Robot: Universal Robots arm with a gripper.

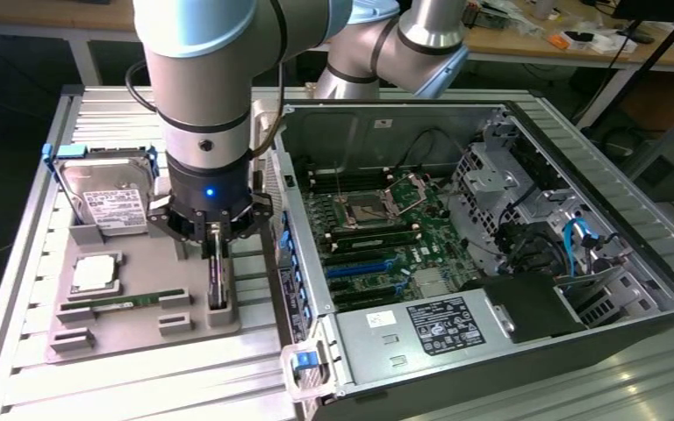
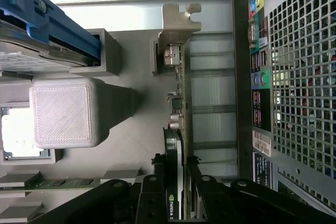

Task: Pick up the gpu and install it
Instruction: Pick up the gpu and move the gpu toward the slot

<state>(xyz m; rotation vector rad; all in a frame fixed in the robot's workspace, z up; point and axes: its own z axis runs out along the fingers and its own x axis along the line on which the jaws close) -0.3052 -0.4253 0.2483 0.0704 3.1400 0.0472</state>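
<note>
Robotics lab — robot arm [image 1: 203, 88] over slatted aluminium table [image 1: 27, 368], opened computer case [image 1: 384, 132], cluttered workbenches [image 1: 525, 39] behind.

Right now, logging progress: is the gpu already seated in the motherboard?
No, the gpu stands on edge in the grey tray, outside the computer case.

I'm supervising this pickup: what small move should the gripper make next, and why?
Probably a short, straight lift: the gripper appears to clamp both faces of the thin dark graphics card with a silvery bracket, which stands on edge in a slot of the grey tray, close beside the open computer case.
</note>
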